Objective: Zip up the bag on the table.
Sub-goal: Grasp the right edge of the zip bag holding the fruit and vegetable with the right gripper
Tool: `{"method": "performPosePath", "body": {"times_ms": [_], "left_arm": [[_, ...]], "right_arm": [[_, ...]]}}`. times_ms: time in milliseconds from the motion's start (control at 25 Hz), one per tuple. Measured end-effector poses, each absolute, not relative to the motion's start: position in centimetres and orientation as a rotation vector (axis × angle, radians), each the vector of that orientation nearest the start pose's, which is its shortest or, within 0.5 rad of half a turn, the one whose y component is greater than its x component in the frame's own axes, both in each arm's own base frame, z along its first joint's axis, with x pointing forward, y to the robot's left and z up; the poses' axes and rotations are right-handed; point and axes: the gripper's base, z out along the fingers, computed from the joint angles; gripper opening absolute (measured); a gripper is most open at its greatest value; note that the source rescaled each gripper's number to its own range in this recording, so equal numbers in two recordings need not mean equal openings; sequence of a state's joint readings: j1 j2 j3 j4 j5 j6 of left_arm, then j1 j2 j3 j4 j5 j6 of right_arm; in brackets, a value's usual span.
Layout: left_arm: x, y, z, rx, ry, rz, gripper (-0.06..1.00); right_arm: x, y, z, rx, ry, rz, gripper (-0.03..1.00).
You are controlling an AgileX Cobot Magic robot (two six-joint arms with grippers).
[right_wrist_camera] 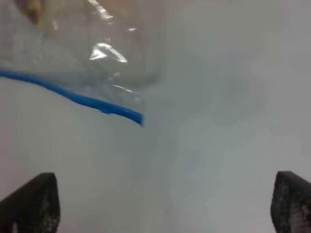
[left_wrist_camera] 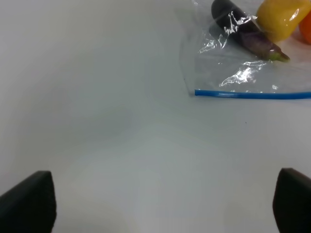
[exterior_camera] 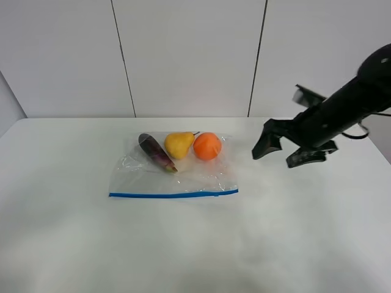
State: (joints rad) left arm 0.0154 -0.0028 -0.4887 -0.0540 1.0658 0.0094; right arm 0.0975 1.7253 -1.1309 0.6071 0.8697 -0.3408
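Right wrist view blurred, bag (right_wrist_camera: 97, 58) cropped; left wrist view crops orange (left_wrist_camera: 306, 29).

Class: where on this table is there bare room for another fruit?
Left of the bag and in front of its blue zipper strip. Crowded: eggplant, pear, orange at the bag's far end; right hand beside it.

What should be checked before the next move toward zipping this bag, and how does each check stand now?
1. The bag lies flat on the table: ok.
2. Its blue zipper strip is uncovered and faces the near edge: ok.
3. The eggplant, pear and orange sit clear of the strip: ok.
4. The right tool is open, empty and apart from the bag: ok.
5. The left tool is open, empty and short of the bag's corner: ok.
6. How much of the strip is already sealed: cannot tell.
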Motion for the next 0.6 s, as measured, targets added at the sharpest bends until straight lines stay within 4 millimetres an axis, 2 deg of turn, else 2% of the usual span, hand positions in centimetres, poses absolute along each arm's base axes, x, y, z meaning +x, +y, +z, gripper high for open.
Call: {"method": "performPosePath", "body": {"times_ms": [120,280,480,600], "left_arm": [[-0.4,-0.4,27.4,-0.004,2.057,-0.049,1.0],[-0.4,-0.4,27.4,-0.004,2.057,-0.049,1.0],[-0.4,-0.4,27.4,-0.004,2.057,-0.049,1.0],[-0.4,-0.4,27.4,-0.004,2.057,-0.049,1.0]], "right_arm": [[34.6,9.2,18.5,-0.167,2.868,0.766,0.94],[36.3,9.9,15.2,-0.152,2.924,0.814,0.89],[36.7,10.5,12.5,-0.183,2.946,0.932,0.81],[36.8,11.0,11.0,-0.169,2.94,1.039,0.79]]}}
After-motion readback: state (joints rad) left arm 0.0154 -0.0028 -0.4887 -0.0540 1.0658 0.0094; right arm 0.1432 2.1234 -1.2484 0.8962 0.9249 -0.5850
